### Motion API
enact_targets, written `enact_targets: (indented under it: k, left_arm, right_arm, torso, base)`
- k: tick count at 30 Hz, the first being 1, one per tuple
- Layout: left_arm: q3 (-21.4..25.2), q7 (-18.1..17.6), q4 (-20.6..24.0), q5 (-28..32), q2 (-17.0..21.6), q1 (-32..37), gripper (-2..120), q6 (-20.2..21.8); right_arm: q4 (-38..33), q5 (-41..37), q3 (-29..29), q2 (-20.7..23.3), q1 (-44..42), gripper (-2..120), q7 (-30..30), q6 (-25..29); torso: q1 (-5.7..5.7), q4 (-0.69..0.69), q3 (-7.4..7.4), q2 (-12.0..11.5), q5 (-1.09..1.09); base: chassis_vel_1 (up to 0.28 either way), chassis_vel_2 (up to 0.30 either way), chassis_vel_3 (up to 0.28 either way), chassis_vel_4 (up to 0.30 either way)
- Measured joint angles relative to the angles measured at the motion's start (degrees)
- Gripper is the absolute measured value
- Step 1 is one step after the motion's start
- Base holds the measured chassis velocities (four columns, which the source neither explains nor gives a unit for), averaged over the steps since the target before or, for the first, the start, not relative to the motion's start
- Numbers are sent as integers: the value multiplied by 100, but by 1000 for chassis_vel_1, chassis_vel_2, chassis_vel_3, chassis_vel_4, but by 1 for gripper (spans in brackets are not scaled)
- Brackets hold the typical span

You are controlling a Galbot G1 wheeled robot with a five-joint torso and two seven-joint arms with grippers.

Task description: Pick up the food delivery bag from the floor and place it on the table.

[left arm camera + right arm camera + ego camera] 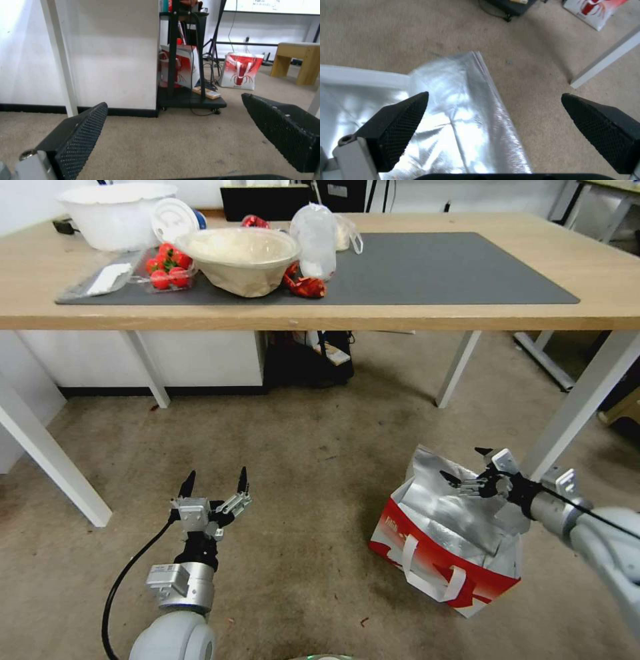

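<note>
1. Food delivery bag (445,543) — a boxy white bag with a red band, standing on the floor (300,500) in front of the surface (600,300), close to that surface's white right-hand front leg. Its mouth is open and the silver foil lining (460,120) stands up crumpled above the red band.

2. Right claw (472,468) — wide open and holding nothing, poised at the raised foil edge on the bag's far side. In the right wrist view one finger sits over the foil and the other over bare floor, so the foil edge lies between them.

3. Left claw (215,483) — open and empty, low over the floor well to the left of the bag, apparently idle.

4. Handling, as judged: the walls look soft and thin, likely to buckle under a pinch; the foil appears slick and could crease or tear. Weight cannot be told, since the contents are hidden.

5. Where to take hold, as judged: the white strap handles (427,570) hang against the near red face and seem the sturdiest hold. A pinch on the doubled foil rim is nearer the right claw but risks slipping or tilting the bag.

6. Destination — the dark grey mat (453,267) has bare room toward the surface's right end; bowls and food crowd the left.
</note>
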State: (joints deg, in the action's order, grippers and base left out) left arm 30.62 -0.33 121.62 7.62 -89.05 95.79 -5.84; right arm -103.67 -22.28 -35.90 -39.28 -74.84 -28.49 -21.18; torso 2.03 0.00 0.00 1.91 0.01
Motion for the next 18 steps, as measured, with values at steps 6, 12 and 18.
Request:
enact_targets:
  k: [6, 12, 18]
  left_arm:
    - [-1, -4, -5, -42, -72, -12, 100, -7]
    - [7, -5, -5, -48, -81, -10, 100, -17]
    - [20, -16, -4, -51, -84, 14, 100, -41]
  right_arm:
    - [883, -163, 1017, 411, 1017, 100, -258, 591]
    - [1389, -5, 1936, 472, 1698, 100, -464, 753]
    - [1961, 222, 2894, 434, 2556, 100, -693, 957]
  torso:
    - [0, 1, 0, 3, 0]
    - [1, 1, 0, 5, 0]
    - [1, 0, 0, 6, -1]
  base:
    - [0, 0, 0, 0]
    - [0, 0, 0, 0]
    - [0, 0, 0, 0]
